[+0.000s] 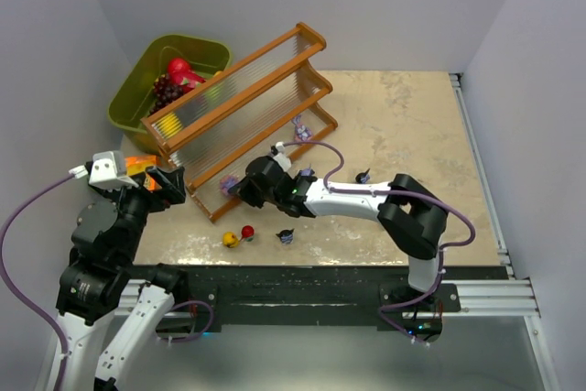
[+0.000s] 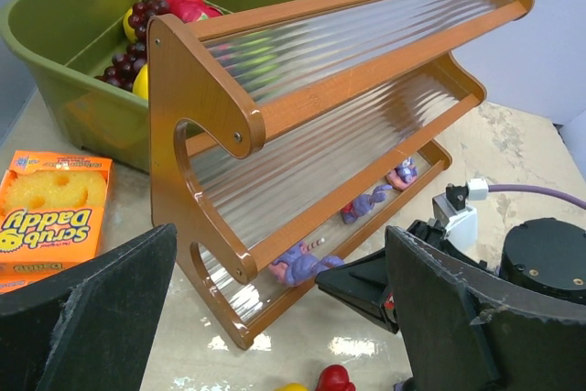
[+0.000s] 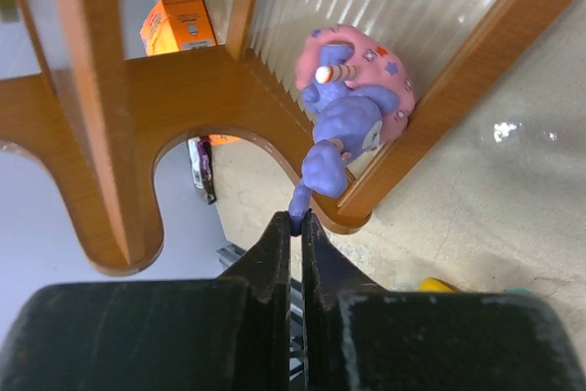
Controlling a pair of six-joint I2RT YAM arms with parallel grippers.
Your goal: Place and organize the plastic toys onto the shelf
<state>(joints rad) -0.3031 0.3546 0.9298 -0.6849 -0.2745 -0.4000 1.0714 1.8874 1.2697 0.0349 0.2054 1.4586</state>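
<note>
Right gripper (image 3: 295,224): fingers pressed almost together, pinching the thin tail tip of the purple toy (image 3: 352,98).
Purple toy: lies on the lowest tier of the shelf (image 1: 240,89), at its near-left end, against the front rail.
Left gripper (image 1: 163,179): fingers spread wide, holding nothing, beside the shelf's left end.
Loose toys: yellow toy (image 1: 231,239), red toy (image 1: 247,233) and dark blue toy (image 1: 287,236) near the front edge of the tabletop (image 1: 412,125).

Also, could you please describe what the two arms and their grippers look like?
The left arm and right arm share white links, bulky black joints and a looping purple cable with a white plug. The left gripper and right gripper have matte black wedge-shaped fingers.
</note>
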